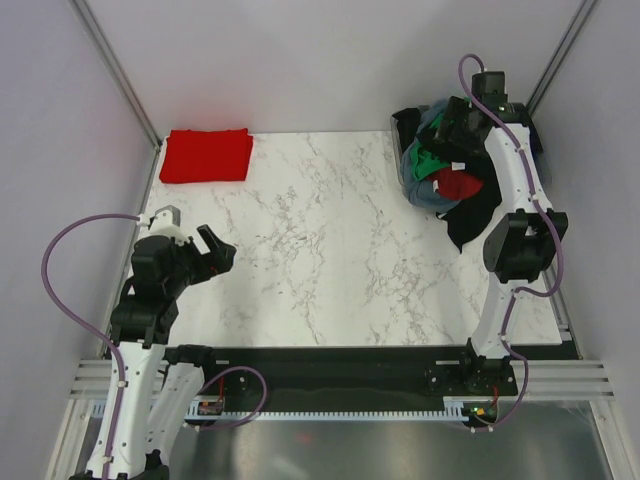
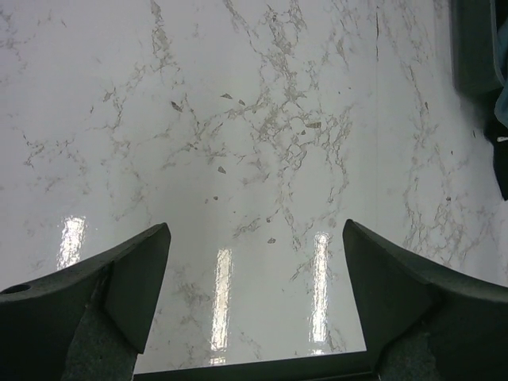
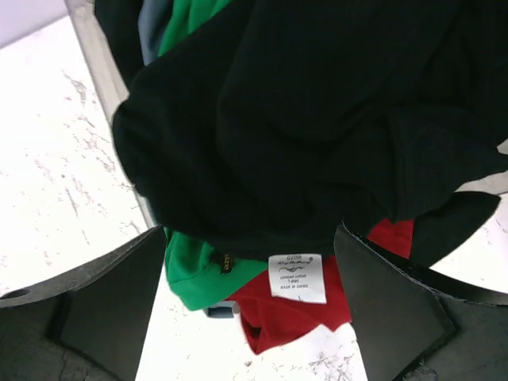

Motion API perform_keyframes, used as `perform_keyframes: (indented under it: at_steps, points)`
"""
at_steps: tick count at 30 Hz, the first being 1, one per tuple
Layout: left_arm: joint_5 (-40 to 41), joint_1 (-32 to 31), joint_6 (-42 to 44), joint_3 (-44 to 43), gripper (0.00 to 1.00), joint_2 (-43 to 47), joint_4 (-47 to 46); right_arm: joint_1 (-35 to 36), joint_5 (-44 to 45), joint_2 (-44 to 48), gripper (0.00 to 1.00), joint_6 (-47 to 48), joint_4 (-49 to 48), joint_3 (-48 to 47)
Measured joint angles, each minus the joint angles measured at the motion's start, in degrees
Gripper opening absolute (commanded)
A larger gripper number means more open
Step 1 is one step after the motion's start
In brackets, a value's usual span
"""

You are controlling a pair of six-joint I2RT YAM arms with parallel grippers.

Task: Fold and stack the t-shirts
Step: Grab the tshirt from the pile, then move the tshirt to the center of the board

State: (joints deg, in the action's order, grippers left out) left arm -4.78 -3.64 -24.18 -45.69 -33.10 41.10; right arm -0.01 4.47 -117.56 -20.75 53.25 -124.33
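A folded red t-shirt point(image 1: 207, 155) lies flat at the table's back left corner. At the back right sits a crumpled pile of t-shirts point(image 1: 440, 175) in black, green, red and grey-blue. My right gripper point(image 1: 447, 128) hangs over that pile, open. Its wrist view shows a black shirt point(image 3: 317, 119) on top, a green one point(image 3: 190, 274) and a red one point(image 3: 294, 313) with a white label beneath, and no cloth pinched between the fingers. My left gripper point(image 1: 217, 250) is open above bare marble at the front left, holding nothing.
The marble tabletop point(image 1: 330, 250) stretches between the two arms. Grey walls with metal frame posts point(image 1: 115, 70) close in the back and sides. A black rail point(image 1: 330, 365) runs along the near edge by the arm bases.
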Motion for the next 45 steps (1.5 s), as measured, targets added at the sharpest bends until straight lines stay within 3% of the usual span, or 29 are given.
perform_keyframes:
  at_steps: [5,8,10,11,15,27,34,40,45]
  points:
    - [0.20,0.00,0.00,0.00,0.96,0.00,0.00,0.15,0.81,-2.51,0.83,0.55,0.17,-0.57]
    - [0.20,0.00,0.00,0.00,0.96,0.00,0.00,0.22,0.59,-3.50,0.61,0.98,0.28,-0.59]
    - [0.20,0.00,0.00,0.00,0.96,0.00,0.00,0.22,0.44,-3.61,0.42,1.22,0.44,-0.59]
    - [0.20,0.00,0.00,0.00,0.96,0.00,0.00,0.22,0.37,-3.61,0.28,1.01,0.39,-0.59]
    - [0.20,0.00,0.00,0.00,0.96,0.02,0.00,0.22,0.26,-3.39,0.00,1.40,0.28,-0.09]
    - [0.22,0.00,-0.02,0.00,0.95,0.15,0.00,0.26,-0.96,4.70,0.00,1.05,1.46,0.20]
    - [0.24,0.00,-0.02,0.00,0.95,0.04,0.00,1.38,-9.40,20.44,0.00,1.40,-4.87,-4.46]
    - [0.24,-0.11,-0.04,0.00,0.94,-0.48,0.07,7.93,-23.78,47.91,0.00,-4.04,-26.58,3.67]
    - [0.24,-0.15,-0.04,0.00,0.95,-0.66,0.15,8.15,-28.17,61.86,0.00,-7.72,-42.32,4.22]
